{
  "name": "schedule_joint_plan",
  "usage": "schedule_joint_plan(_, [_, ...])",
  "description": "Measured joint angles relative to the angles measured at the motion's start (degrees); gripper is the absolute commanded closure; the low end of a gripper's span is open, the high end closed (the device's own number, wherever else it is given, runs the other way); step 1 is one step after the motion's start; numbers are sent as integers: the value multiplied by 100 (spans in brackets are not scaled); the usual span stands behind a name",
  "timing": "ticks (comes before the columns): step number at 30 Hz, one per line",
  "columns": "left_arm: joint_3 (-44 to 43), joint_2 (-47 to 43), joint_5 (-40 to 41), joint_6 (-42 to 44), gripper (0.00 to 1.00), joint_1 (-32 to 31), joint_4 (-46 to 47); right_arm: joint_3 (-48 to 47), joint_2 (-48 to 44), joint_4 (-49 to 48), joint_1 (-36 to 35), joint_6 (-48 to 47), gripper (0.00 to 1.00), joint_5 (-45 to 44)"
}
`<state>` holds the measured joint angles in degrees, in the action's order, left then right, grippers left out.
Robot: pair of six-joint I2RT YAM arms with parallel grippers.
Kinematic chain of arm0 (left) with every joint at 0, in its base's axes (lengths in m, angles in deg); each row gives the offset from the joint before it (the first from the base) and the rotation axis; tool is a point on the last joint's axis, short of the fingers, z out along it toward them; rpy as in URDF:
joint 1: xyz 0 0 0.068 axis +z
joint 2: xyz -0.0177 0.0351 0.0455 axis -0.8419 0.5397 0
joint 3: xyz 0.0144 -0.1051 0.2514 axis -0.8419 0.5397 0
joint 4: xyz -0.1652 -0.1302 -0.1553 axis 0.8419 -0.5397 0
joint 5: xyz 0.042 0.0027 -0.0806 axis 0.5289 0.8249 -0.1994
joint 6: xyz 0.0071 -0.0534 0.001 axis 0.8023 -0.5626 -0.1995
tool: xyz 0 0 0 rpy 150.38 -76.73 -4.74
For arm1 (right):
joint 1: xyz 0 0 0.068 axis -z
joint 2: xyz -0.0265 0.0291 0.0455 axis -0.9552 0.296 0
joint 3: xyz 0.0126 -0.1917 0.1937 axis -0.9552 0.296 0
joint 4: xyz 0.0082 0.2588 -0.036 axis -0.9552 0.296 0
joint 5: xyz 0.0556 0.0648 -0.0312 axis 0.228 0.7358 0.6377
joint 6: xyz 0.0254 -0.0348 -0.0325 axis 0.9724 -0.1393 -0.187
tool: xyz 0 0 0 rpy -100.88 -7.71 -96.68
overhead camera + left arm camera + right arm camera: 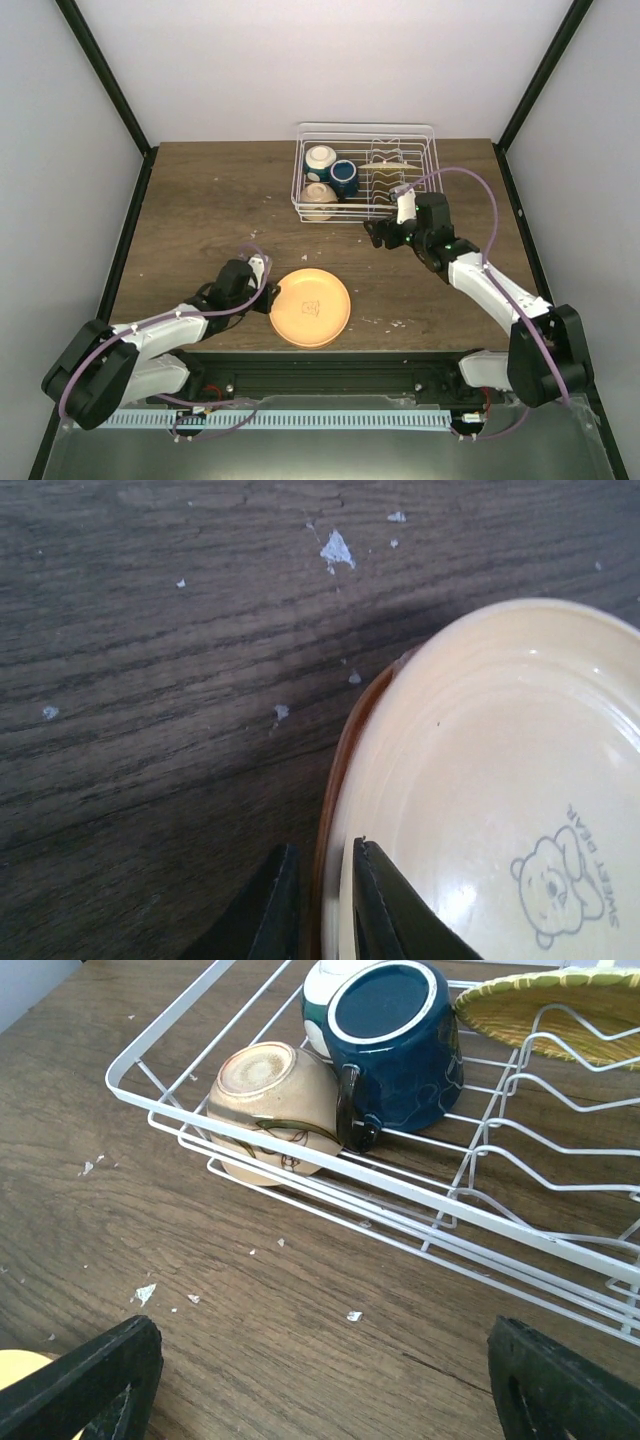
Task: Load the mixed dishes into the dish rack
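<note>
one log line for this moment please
left gripper: jaws astride orange plate rim, grip unclear | right gripper: open, empty, near dish rack | in rack: far bowl, near bowl, blue cup

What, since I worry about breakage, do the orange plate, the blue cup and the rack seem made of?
The orange plate looks glossy, with soft highlights and a printed bear: glazed ceramic or melamine, unclear which. The blue cup is likely glazed ceramic: shiny dark body, pale foot ring. The rack is thin bent wire, evenly white: probably coated metal.
</note>
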<state>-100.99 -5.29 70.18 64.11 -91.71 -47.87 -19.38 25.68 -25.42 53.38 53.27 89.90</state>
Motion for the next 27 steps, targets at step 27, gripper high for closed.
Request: schedule_joint_plan(27, [0, 15, 31, 28, 92, 0, 192, -4, 249, 48, 0, -127, 9, 101])
